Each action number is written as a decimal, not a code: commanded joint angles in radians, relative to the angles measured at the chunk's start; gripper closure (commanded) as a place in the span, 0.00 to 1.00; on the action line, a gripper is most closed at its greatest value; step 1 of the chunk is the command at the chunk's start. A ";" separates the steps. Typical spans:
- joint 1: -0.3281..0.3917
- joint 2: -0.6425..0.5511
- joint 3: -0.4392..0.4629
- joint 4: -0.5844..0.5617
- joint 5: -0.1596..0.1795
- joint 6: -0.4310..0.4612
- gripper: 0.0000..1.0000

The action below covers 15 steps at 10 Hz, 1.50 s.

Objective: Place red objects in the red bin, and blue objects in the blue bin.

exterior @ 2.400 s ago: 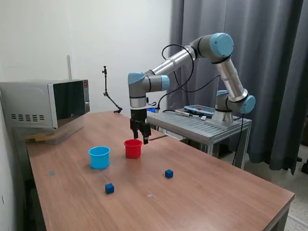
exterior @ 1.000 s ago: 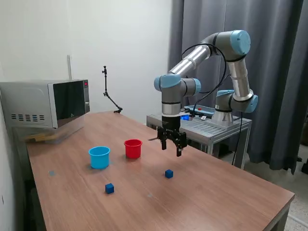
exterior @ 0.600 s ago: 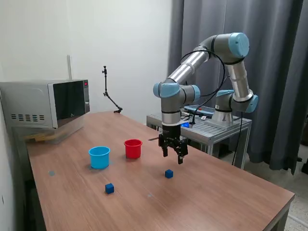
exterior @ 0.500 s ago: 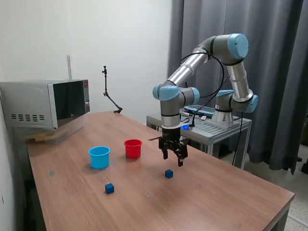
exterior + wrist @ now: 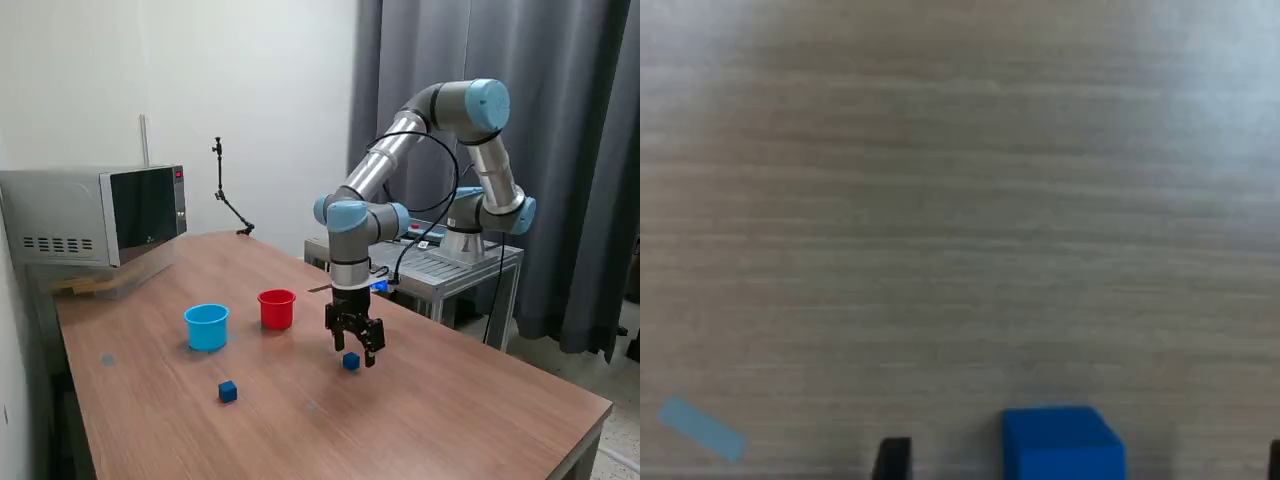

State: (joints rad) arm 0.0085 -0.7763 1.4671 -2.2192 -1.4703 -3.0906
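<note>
Blue is the little cube on the wooden table, and the gripper is held just over it, fingers spread apart and empty. The picking-up step is in hand. Next, the fingers must be lowered around it and squeezed, then it is carried to the light blue cup.

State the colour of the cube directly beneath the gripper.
Dark blue cube, clearest in the wrist view.

gripper moved off red cup, swung over, dropped low; blue cube now just under open fingertips.
</note>
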 commanded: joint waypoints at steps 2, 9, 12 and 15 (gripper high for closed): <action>-0.005 0.022 -0.007 -0.033 0.001 -0.007 0.00; -0.018 0.022 -0.010 -0.031 -0.012 -0.008 1.00; -0.018 0.022 -0.019 -0.028 -0.015 -0.007 1.00; -0.016 0.020 -0.034 -0.014 -0.126 0.001 1.00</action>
State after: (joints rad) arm -0.0084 -0.7548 1.4394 -2.2397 -1.5378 -3.0930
